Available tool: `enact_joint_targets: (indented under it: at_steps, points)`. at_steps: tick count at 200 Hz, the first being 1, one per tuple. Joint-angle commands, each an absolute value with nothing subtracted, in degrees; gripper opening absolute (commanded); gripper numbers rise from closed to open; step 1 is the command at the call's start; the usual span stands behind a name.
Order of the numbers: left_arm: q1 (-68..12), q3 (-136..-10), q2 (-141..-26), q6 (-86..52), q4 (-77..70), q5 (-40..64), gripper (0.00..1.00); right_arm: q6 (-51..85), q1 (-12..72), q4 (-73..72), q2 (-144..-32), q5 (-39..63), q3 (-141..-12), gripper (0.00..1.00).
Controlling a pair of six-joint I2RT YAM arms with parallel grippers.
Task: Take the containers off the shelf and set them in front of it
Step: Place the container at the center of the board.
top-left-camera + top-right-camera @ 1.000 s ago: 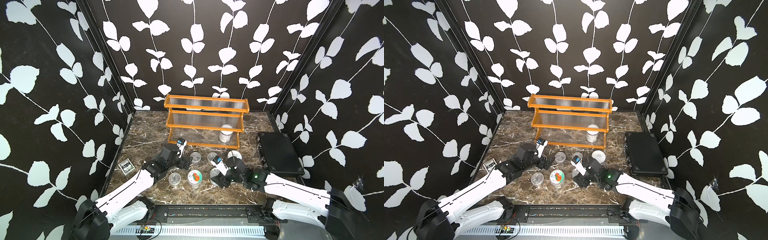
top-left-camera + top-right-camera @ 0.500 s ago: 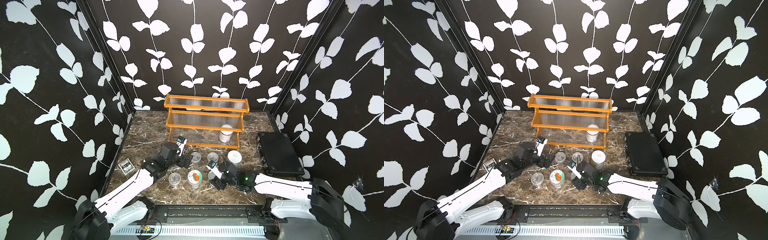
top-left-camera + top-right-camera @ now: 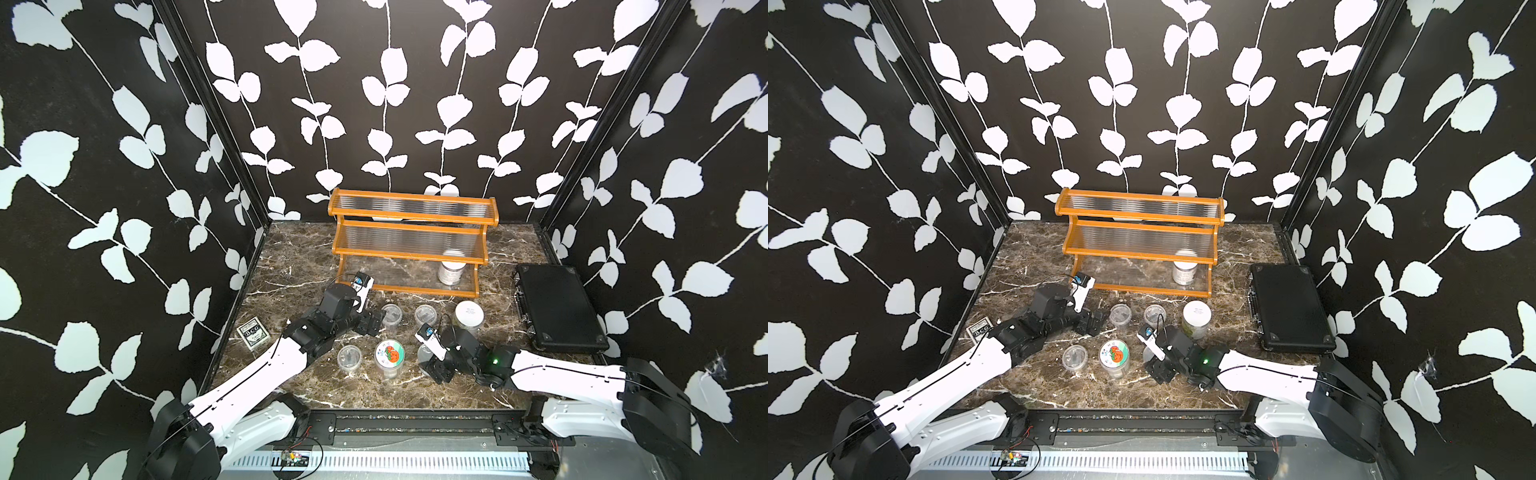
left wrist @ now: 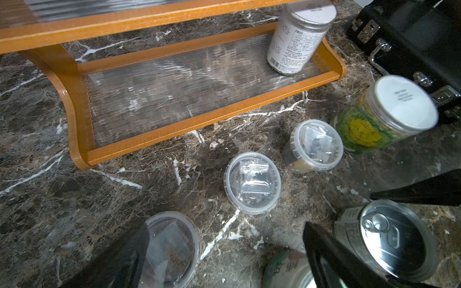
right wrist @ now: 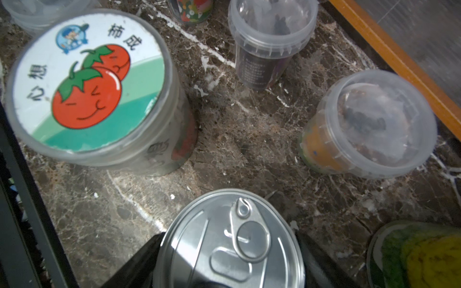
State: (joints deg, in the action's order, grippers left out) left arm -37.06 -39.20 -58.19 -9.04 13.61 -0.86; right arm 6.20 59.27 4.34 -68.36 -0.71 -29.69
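My right end effector (image 3: 430,361) brackets the silver pull-tab tin can (image 5: 229,239) fronting the orange-brown wooden shelf (image 3: 409,252); grip unclear, so I'd spread wide and lift straight.

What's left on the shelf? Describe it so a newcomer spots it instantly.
Find the orange-brown stepped shelf against the back wall. On its lowest tier, near the black case, stands one white-lidded jar. It alone is on the rack; its label is white with print, unlike the yellow-green jar in front.

White arm shells (image 3: 266,365), black joints (image 3: 316,330), black left gripper (image 3: 372,324), green light (image 3: 494,360) on right forearm (image 3: 561,368), thin black cables (image 3: 445,318)
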Motion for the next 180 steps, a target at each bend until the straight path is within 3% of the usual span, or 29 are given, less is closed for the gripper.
enact_joint_targets:
  at_steps: [1, 89, 140, 180]
  points:
    - [-36.6, -39.7, -58.0, -8.7, 14.4, -0.2, 0.99, 6.2, 59.8, 5.8, -67.1, 1.1, -28.0, 0.83]
    - [-36.5, -40.1, -58.7, -8.6, 14.5, 0.2, 0.99, 6.4, 59.8, 5.3, -68.6, 2.7, -30.0, 0.82]
    - [-36.4, -40.2, -58.7, -8.6, 14.5, 0.2, 0.99, 6.7, 59.7, 7.8, -64.2, -3.1, -32.7, 0.98]
    - [-36.3, -40.4, -58.7, -8.3, 14.8, 0.2, 0.99, 6.3, 58.4, 11.0, -58.2, -7.9, -36.0, 1.00]
